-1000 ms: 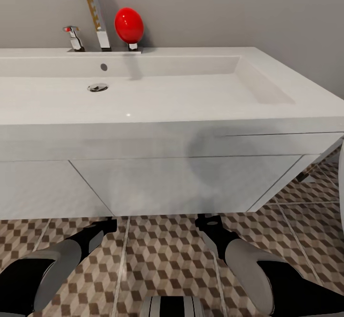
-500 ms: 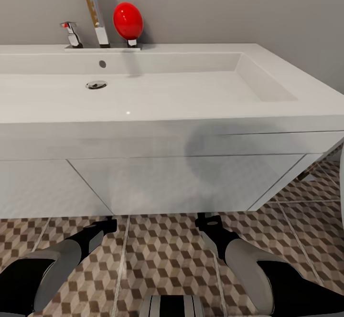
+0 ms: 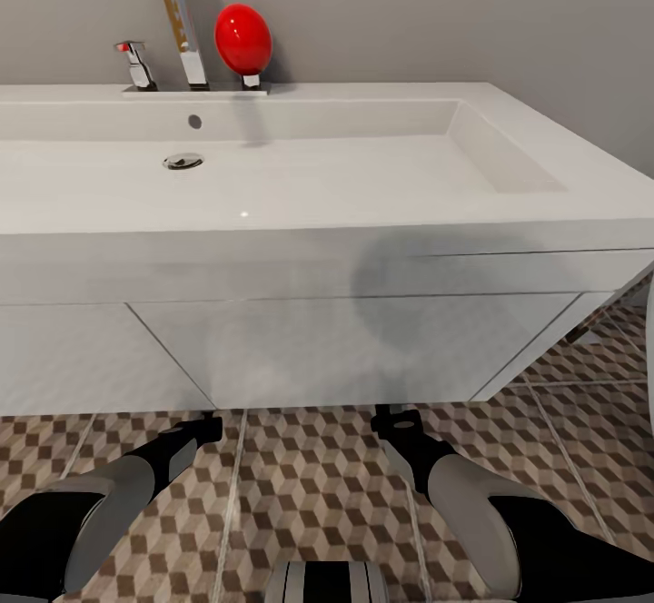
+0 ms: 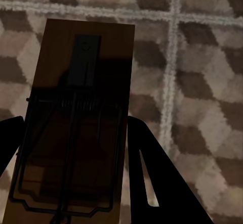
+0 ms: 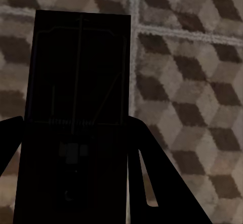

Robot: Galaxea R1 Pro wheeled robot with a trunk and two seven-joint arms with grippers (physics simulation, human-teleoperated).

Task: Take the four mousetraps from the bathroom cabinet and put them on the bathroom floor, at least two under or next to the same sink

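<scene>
In the left wrist view my left gripper is shut on a mousetrap, a dark-brown board with a metal spring and bar, held over the cube-patterned bathroom floor. My right gripper is shut on a second, shadowed mousetrap above the same floor. In the head view both grippers, the left and the right, reach in under the front edge of the white vanity that carries the long sink with its chrome tap. The cabinet is out of view.
A red egg-shaped object stands on the sink's back ledge against the grey wall. Tiled floor runs under the vanity and opens out to the right. A white rounded edge shows at the far right.
The head view has shifted slightly, so the sink sits a touch differently in the picture. Both arms hold their places and keep their mousetraps.
</scene>
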